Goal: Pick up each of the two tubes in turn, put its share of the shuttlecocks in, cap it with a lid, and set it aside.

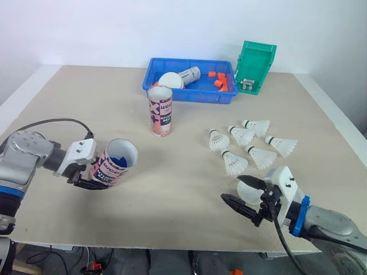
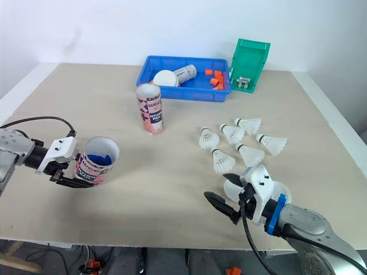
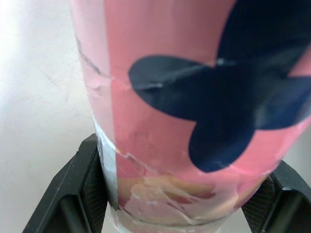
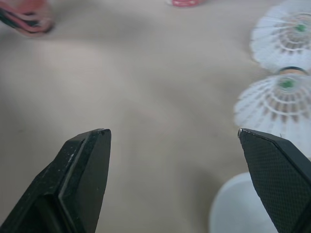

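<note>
The left gripper [image 1: 96,179] is clamped on a pink tube [image 1: 114,162], tilted at the front left of the table [image 1: 172,189], while the right gripper [image 1: 230,188] is wide open beside a white lid [image 1: 250,196], near six loose shuttlecocks [image 1: 234,162]; the second tube [image 1: 160,110] stands upright farther back.

On the tabletop [image 1: 172,195], the tray [image 1: 189,96] lies at the far side with the bin [image 1: 261,60] right of it, the upright tube [image 1: 160,112] before it, the shuttlecocks [image 1: 241,135] right of that tube, and the second tube [image 1: 114,163] near-left.
</note>
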Motion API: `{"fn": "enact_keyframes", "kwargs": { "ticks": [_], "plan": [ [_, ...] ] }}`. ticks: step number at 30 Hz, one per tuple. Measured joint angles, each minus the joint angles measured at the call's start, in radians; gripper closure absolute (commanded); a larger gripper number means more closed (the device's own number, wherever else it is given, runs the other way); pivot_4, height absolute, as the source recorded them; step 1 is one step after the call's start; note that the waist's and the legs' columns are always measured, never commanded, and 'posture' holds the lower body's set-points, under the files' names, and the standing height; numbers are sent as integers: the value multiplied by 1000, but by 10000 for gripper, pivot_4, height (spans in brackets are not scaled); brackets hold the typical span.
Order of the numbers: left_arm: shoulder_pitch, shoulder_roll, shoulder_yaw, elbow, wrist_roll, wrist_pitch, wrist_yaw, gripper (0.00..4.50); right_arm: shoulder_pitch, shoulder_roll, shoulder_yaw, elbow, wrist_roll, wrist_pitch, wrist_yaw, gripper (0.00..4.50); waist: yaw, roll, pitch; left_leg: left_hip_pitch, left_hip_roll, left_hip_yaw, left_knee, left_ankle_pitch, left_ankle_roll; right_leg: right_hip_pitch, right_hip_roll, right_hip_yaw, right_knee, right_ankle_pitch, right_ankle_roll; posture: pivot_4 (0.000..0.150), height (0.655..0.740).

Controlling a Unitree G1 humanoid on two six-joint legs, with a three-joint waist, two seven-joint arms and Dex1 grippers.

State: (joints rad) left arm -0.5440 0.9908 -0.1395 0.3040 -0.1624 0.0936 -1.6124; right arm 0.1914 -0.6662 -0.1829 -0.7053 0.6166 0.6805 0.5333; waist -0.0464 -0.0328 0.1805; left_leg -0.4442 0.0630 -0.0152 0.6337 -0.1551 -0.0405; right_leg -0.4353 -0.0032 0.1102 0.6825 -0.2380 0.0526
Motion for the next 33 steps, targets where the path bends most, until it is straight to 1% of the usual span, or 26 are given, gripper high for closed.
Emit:
{"fn": "enact_keyframes", "kwargs": {
  "ticks": [3, 8, 18, 21, 22, 23, 24, 25, 27, 28, 29, 33],
  "plan": [
    [-5, 5, -11, 1, -4, -7, 0, 14900, -31, 38, 47, 15, -45, 4, -58, 0, 1, 0, 0, 0, 0, 1, 0, 0, 0, 0, 0, 0, 0, 0, 0, 1500, 7038],
    [-7, 5, -16, 1, -6, -9, 1, 14900, -85, 87, 69, 51, -88, 6, -116, 0, 1, 1, 0, 0, 0, 1, 0, 0, 0, 0, -1, 0, 0, 0, 0, 1500, 7038],
    [-8, 3, -18, -1, -5, -8, 5, 14900, -219, 191, 148, 204, -205, 11, -216, 0, 1, 2, -1, 0, 0, 2, 0, 0, 1, 0, 0, 0, 0, 0, 1, 1500, 7038],
    [-8, 2, -18, -1, -5, -9, 5, 15055, -240, 210, 172, 231, -231, 11, -232, 7513, 2, 2, -1, 0, 0, 2, 0, 0, 1, 1, 0, 0, 0, 0, 1, 1500, 7038],
    [-8, 2, -18, -1, -6, -9, 4, 15055, -243, 219, 174, 244, -243, 11, -241, 12120, 2, 2, -1, 0, 0, 2, 0, 0, 1, 1, -1, 0, 0, -1, 1, 1500, 7038],
    [-8, 2, -18, -1, -6, -9, 4, 15055, -247, 229, 174, 259, -254, 11, -254, 18728, 2, 2, -1, 0, 0, 2, 0, 0, 1, 1, -1, 0, 0, -1, 1, 1500, 7038],
    [-8, 2, -18, -1, -5, -9, 4, 15055, -250, 233, 174, 263, -266, 8, -262, 20955, 2, 2, -1, 0, 0, 2, 0, 0, 1, 1, -1, 0, 0, -1, 1, 1500, 7038],
    [-8, 2, -18, -1, -5, -8, 4, 15055, -252, 233, 174, 265, -275, 5, -267, 27006, 2, 2, -1, 0, 0, 2, 0, 0, 1, 1, 0, 0, 0, -1, 1, 1500, 7038],
    [-8, 1, -19, -1, -6, -8, 5, 15055, -251, 233, 177, 276, -302, -6, -276, 34919, 2, 2, -1, 0, 0, 2, 0, 0, 1, 1, 0, 0, 0, -1, 1, 1500, 7038],
    [-9, 0, -19, -2, -7, -7, 5, 15055, -251, 235, 177, 276, -309, -9, -276, 40320, 2, 2, -1, 0, 0, 2, 0, 0, 1, 1, 0, 0, 0, -1, 1, 1500, 7038],
    [-9, 0, -19, -3, -8, -6, 5, 15055, -251, 239, 177, 276, -316, -12, -278, 44542, 2, 3, -1, 0, 0, 2, 0, 0, 1, 1, 0, 0, 0, 0, 1, 1500, 7038],
    [-11, -5, -20, -3, -7, -4, 5, 15055, -249, 248, 173, 276, -328, -19, -279, 44542, 2, 3, -2, 0, 0, 2, 0, 0, 1, 1, -1, 0, 0, -1, 1, 1500, 7038]
  ]
}}
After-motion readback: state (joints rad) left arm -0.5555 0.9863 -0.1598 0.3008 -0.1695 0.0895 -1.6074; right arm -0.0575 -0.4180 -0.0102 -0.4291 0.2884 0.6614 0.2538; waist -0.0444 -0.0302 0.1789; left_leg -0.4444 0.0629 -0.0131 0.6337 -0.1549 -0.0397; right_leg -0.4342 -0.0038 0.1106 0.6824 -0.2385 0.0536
